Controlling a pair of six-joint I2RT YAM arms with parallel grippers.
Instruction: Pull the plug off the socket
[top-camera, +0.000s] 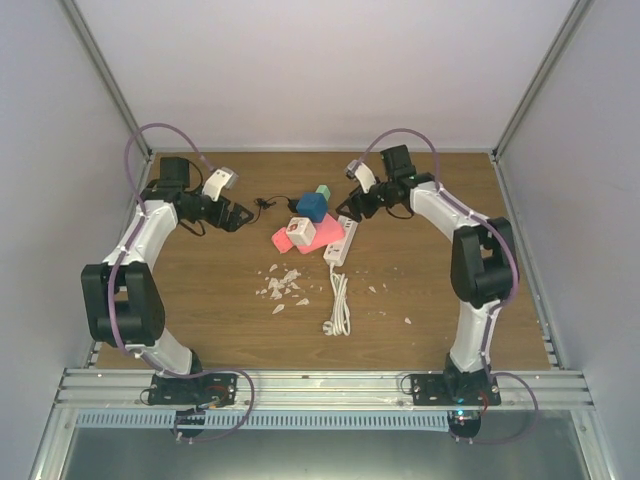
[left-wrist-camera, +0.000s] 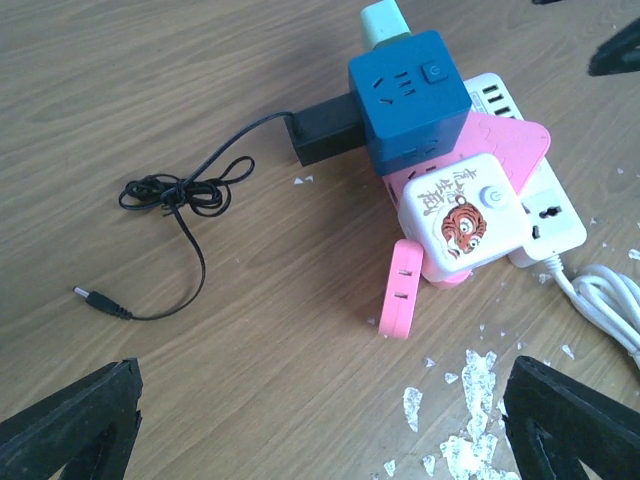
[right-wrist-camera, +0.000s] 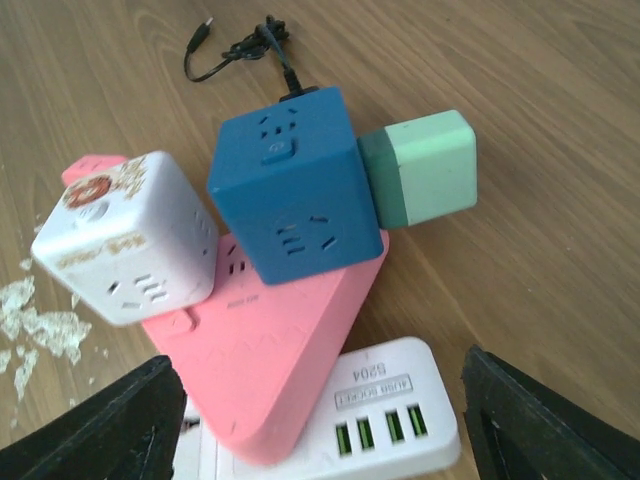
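Note:
A white power strip (top-camera: 341, 243) (right-wrist-camera: 385, 410) lies mid-table with a pink triangular socket (right-wrist-camera: 270, 350) (left-wrist-camera: 510, 145) on it. Stacked on the pink one are a blue cube socket (right-wrist-camera: 295, 190) (left-wrist-camera: 410, 95) and a white cube with a tiger picture (left-wrist-camera: 460, 215) (right-wrist-camera: 125, 235). A mint-green plug (right-wrist-camera: 425, 170) (left-wrist-camera: 385, 22) sticks out of one side of the blue cube, and a black adapter plug (left-wrist-camera: 325, 128) with a thin cable (left-wrist-camera: 185, 190) out of another. My right gripper (right-wrist-camera: 320, 430) (top-camera: 355, 205) is open, its fingers above the strip's end. My left gripper (left-wrist-camera: 320, 430) (top-camera: 232, 215) hangs open left of the stack, holding nothing.
A flat pink plug piece (left-wrist-camera: 400, 290) stands on edge beside the white cube. The strip's white cord (top-camera: 338, 310) lies coiled toward the near edge. White scraps (top-camera: 280, 285) are scattered on the wooden table (top-camera: 430, 290). Walls close in left, right and behind.

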